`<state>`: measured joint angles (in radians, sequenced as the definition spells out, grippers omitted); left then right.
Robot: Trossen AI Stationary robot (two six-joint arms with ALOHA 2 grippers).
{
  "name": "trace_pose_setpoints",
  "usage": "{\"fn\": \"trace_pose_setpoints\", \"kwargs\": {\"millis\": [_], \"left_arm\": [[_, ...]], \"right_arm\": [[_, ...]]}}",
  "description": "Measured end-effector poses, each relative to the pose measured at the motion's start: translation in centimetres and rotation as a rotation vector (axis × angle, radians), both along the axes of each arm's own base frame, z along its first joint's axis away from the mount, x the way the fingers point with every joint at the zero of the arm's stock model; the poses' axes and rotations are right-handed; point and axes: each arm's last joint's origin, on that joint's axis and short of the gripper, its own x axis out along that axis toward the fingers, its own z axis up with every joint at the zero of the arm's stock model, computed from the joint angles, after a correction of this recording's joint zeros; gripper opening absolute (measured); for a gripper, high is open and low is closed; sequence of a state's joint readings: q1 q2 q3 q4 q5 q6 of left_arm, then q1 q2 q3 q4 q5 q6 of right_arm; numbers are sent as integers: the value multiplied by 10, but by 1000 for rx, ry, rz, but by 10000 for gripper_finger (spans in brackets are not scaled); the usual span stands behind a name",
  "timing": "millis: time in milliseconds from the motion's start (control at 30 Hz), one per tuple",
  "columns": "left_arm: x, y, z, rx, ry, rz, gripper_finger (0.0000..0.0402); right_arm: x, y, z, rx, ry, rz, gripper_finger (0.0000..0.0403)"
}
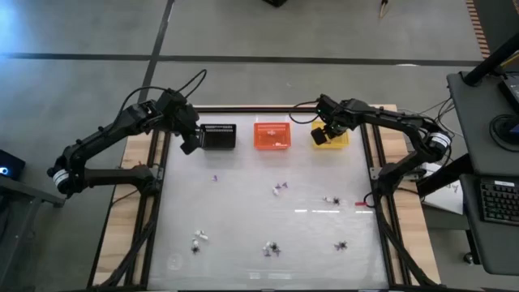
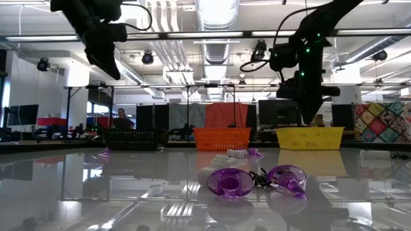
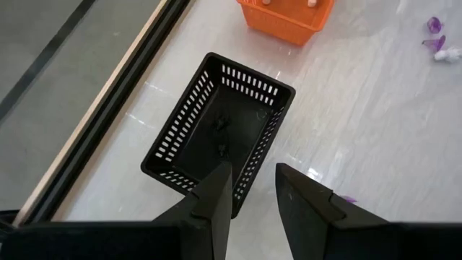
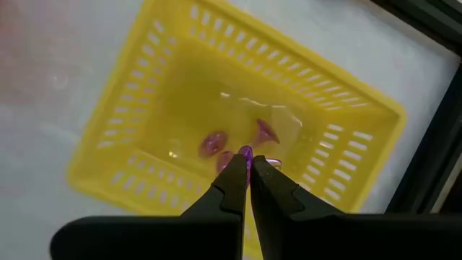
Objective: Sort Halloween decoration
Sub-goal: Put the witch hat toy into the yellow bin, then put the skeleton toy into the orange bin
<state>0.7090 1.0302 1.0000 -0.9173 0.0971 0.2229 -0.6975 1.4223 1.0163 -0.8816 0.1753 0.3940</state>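
The right gripper (image 4: pixel 249 167) hung directly above the yellow basket (image 4: pixel 144 115), its fingers pinched shut on a small purple piece (image 4: pixel 245 152). Below its tips, more purple pieces (image 4: pixel 213 143) lay on the basket floor. The left gripper (image 3: pixel 251 180) hovered high over the left end of the black basket (image 3: pixel 188 119), fingers narrowly parted and holding nothing; small black pieces (image 3: pixel 220 125) lay inside. Between the two grippers stood the orange basket (image 1: pixel 272 135). Well away from both, trinkets (image 1: pixel 280 189) lay scattered on the table (image 1: pixel 243 211).
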Motion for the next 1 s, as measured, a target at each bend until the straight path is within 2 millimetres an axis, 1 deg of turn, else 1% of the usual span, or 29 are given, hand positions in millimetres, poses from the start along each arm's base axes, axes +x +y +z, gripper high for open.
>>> {"fn": "trace_pose_setpoints", "kwargs": {"millis": [133, 333, 733, 867, 1000], "left_arm": [[0, 0, 0, -7, -4, 12, 91], [0, 0, 0, -24, -15, 39, 91], [0, -1, -1, -51, -20, 72, 91], [-3, -3, -3, -97, 1, 73, 91], [-4, -5, -4, -118, 14, 71, 91]], "right_arm": [[-3, -3, -5, -15, 0, 3, 9], [0, -5, -5, -46, -24, 37, 16], [1, -6, -5, -52, -31, 37, 102], [6, -6, 3, -47, -59, 43, 115], [19, -2, 19, -28, -145, 85, 120]]}}
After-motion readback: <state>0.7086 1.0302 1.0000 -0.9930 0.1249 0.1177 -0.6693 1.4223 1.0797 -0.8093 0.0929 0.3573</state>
